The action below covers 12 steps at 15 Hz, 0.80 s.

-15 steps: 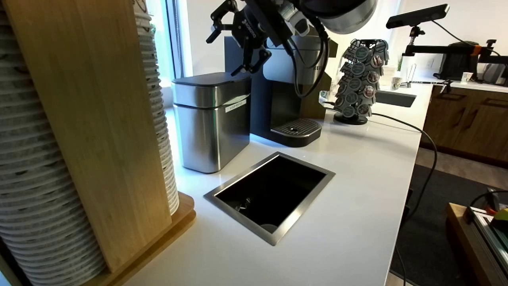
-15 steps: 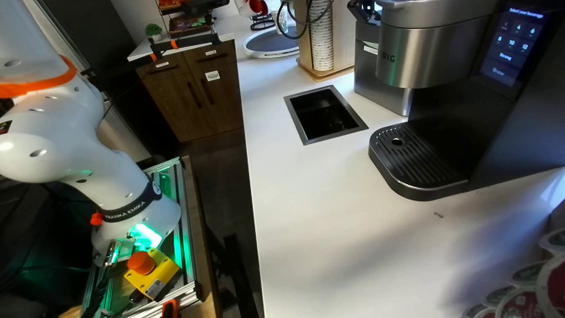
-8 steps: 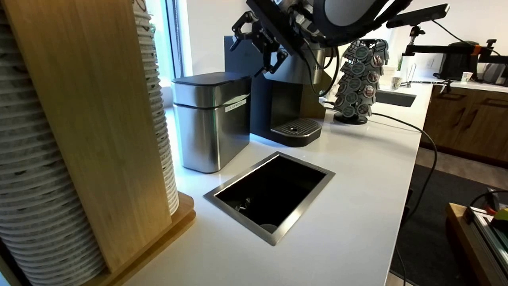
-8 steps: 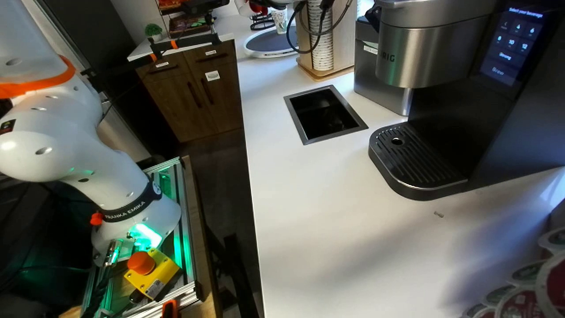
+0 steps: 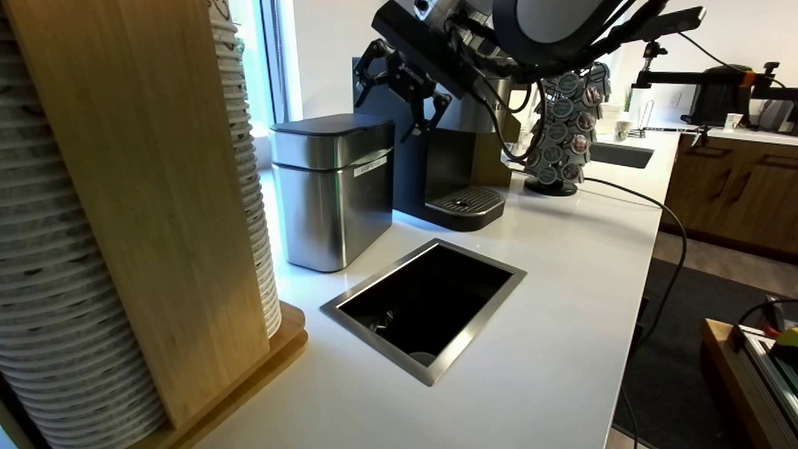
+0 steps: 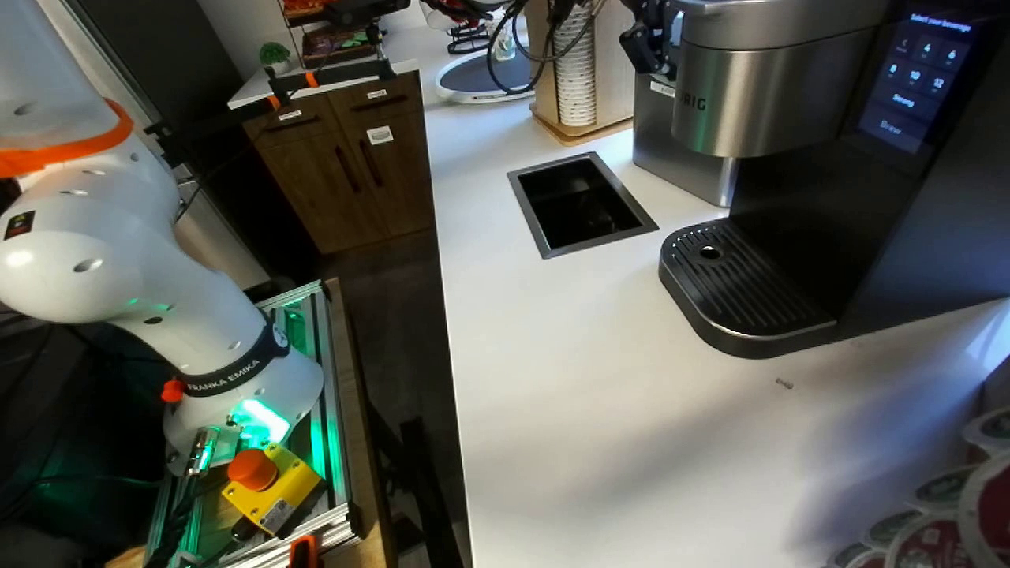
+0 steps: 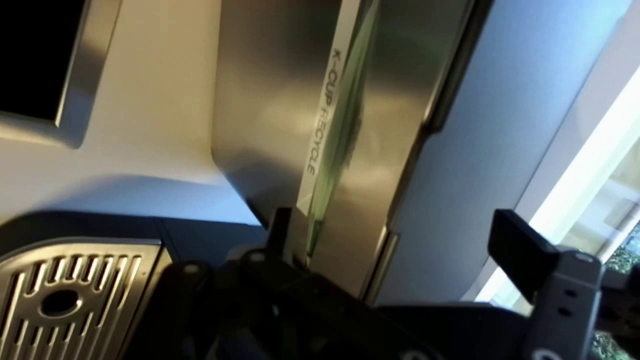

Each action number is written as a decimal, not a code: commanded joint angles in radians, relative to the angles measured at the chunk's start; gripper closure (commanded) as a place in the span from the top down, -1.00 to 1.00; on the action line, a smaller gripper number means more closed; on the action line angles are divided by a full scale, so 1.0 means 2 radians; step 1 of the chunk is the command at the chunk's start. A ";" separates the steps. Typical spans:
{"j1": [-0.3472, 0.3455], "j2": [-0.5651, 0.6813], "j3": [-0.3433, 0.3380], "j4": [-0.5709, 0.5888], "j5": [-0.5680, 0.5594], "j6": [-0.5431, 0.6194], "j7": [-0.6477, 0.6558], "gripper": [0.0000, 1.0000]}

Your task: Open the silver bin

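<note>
One silver bin (image 5: 330, 196) is standing left in an exterior view, lid (image 5: 333, 124) looking closed, and beyond the coffee maker (image 6: 821, 177) in an exterior view. In the wrist view, your gripper (image 7: 397, 232) is gaping wide, empty; lifting is awaiting you.

Coffee maker (image 6: 836, 181), silver bin (image 6: 656, 142) behind (partly hidden)
</note>
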<state>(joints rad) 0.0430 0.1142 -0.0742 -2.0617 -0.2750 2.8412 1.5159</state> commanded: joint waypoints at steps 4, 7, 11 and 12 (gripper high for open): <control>0.001 -0.003 0.036 -0.002 0.079 -0.009 -0.018 1.00; -0.001 0.001 0.045 0.004 0.110 -0.002 -0.028 1.00; -0.003 0.004 0.050 0.010 0.138 0.009 -0.039 1.00; -0.003 0.005 0.050 0.012 0.141 0.013 -0.042 1.00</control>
<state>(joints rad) 0.0443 0.1147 0.0132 -2.0482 -0.0439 2.8408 1.4638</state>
